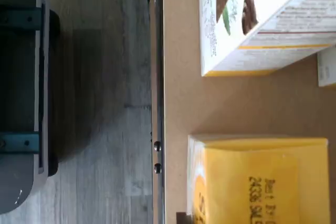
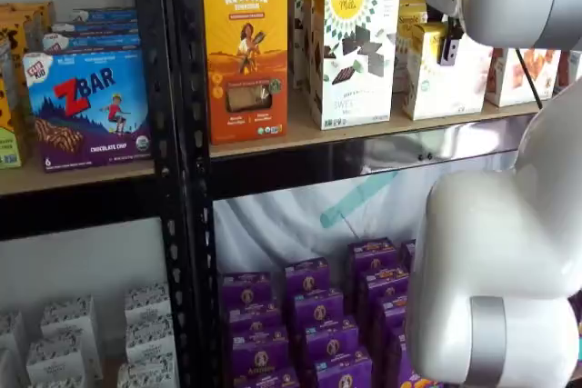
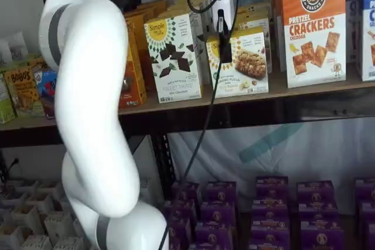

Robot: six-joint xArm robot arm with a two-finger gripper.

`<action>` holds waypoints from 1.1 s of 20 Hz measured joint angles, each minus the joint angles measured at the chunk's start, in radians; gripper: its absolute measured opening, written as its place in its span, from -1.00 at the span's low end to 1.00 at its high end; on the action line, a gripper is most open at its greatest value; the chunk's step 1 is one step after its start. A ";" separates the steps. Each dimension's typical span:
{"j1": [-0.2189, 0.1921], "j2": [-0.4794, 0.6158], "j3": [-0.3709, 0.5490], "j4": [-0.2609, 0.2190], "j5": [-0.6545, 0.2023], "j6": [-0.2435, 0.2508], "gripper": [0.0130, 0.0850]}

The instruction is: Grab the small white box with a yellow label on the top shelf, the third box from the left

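Observation:
The small white box (image 3: 243, 62) has a yellow sun logo and a pale snack picture. It stands on the top shelf (image 3: 281, 93), right of the taller Simple Mills box (image 3: 173, 57). It also shows in a shelf view (image 2: 446, 79). The wrist view shows its yellow top (image 1: 262, 182) on the pale shelf board (image 1: 178, 103). My gripper (image 3: 225, 42) hangs in front of the box's upper left part; its black fingers (image 2: 448, 47) show side-on there, so no gap can be judged. The box is held.
An orange Revival box (image 2: 245, 52) and the taller Simple Mills box (image 2: 355, 52) stand left of the target. A Pretzel Crackers box (image 3: 313, 27) stands to its right. A black cable (image 3: 202, 121) hangs down past the shelf's glossy front beam (image 2: 409, 154). Purple boxes (image 2: 318, 315) fill the lower level.

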 joint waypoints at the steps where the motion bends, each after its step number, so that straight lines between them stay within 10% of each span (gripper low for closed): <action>1: 0.000 0.000 0.000 0.001 0.000 0.000 -0.11; 7: -0.003 -0.002 -0.001 0.005 0.005 -0.002 -0.44; 22: -0.013 -0.042 -0.012 0.011 0.154 -0.004 -0.44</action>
